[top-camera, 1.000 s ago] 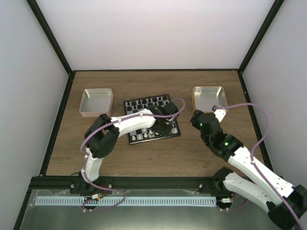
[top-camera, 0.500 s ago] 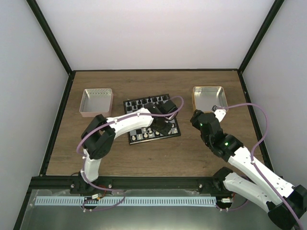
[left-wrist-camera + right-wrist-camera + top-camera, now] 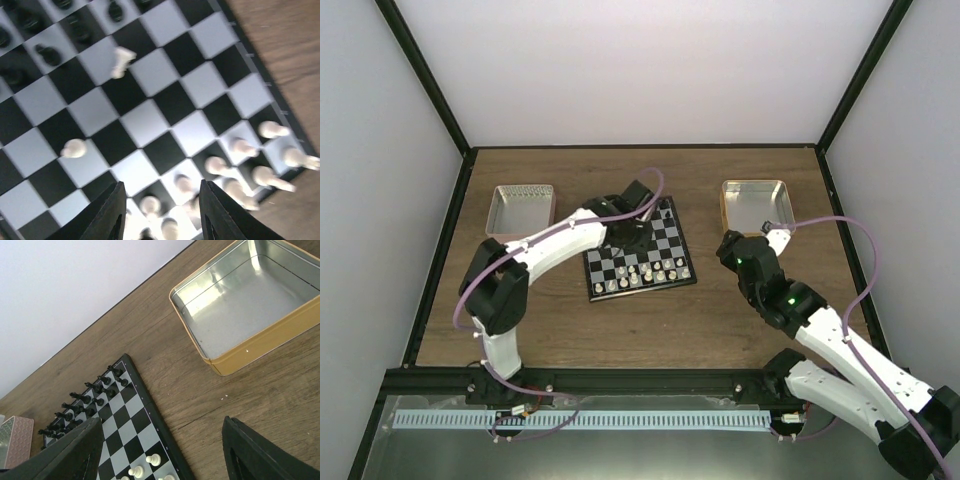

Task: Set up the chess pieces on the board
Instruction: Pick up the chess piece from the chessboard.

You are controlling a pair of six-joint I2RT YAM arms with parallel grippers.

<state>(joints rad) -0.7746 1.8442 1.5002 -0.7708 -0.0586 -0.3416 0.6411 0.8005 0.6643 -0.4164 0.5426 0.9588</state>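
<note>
Movement shows first on the left: the left gripper (image 3: 161,187) has swung from the near right corner of the board (image 3: 665,240) toward its far left. Its jaws, nearly shut a second ago, now stand partly apart with nothing between them, so a piece was probably just let go. The board lies mid-way across the table (image 3: 550,320), with the white chess pieces (image 3: 645,272) bunched along its near edge. Only the left wrist view shows one white piece (image 3: 121,61) tilted beside the black pieces (image 3: 49,54). The right gripper (image 3: 161,425) hangs wide and empty near the metal tray (image 3: 250,352).
</note>
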